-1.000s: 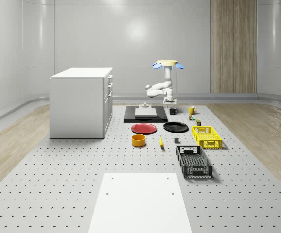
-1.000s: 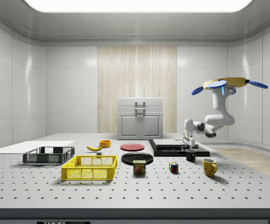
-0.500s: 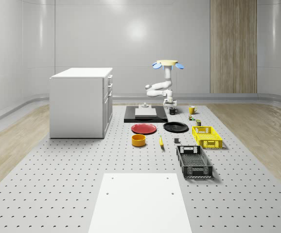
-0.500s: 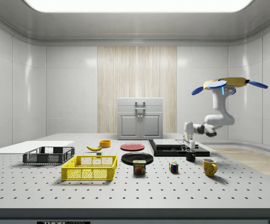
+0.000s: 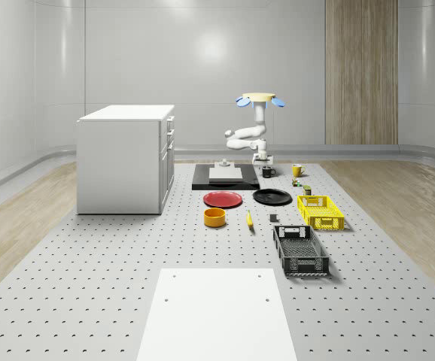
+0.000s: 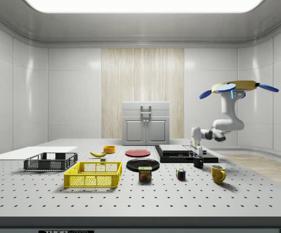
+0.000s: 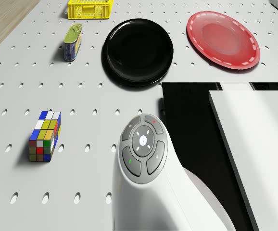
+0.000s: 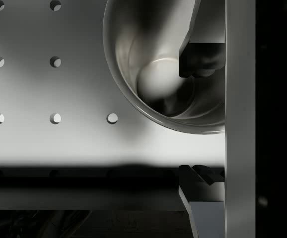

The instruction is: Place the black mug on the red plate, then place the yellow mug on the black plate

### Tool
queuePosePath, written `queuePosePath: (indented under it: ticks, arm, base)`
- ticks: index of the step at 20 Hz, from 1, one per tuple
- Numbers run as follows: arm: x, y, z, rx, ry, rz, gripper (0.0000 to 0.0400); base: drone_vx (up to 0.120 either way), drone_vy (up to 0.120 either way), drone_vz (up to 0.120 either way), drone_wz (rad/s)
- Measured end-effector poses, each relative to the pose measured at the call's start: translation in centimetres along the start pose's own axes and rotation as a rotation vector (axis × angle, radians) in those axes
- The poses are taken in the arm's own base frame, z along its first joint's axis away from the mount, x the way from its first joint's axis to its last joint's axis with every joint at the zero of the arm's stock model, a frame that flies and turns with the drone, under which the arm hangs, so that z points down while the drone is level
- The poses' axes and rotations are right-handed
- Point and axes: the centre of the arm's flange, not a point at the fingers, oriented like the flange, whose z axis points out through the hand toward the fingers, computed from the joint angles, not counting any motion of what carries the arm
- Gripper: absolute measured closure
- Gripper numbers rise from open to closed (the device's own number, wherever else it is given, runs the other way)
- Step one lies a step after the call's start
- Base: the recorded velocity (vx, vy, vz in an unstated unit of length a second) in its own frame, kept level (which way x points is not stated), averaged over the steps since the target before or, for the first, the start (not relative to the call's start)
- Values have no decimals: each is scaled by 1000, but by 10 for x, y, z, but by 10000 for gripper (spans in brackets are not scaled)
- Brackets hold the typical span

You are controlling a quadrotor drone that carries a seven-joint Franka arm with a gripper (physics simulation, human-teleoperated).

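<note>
Wrist view looks into black mug (image 8: 168, 69): 1 finger (image 8: 200, 59) inside, the other outside the rim, claw (image 8: 201, 121) open. Side view: drone (image 6: 237, 87) hovers off the counter (image 6: 131, 194) edge, arm bent down, mug beside black slab (image 6: 179, 154).

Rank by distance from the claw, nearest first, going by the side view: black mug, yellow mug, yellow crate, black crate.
1. black mug, directly under the claw.
2. yellow mug, toward the side view's right, nearer the camera.
3. yellow crate, toward the side view's left.
4. black crate, farthest left.
</note>
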Motion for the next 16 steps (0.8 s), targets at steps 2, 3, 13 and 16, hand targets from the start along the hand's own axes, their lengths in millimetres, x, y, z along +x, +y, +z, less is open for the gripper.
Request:
queuePosePath:
  ticks: [2, 3, 13, 16]
  arm:
    - [0, 0, 0, 0, 0, 0, 225]
    - [0, 0, 0, 0, 0, 0, 240]
    - [0, 0, 0, 0, 0, 0, 286]
    - [0, 0, -1, 0, 0, 0, 288]
  base:
    - [0, 0, 0, 0]
    - [0, 0, 0, 0]
    - [0, 0, 0, 0]
    - [0, 0, 0, 0]
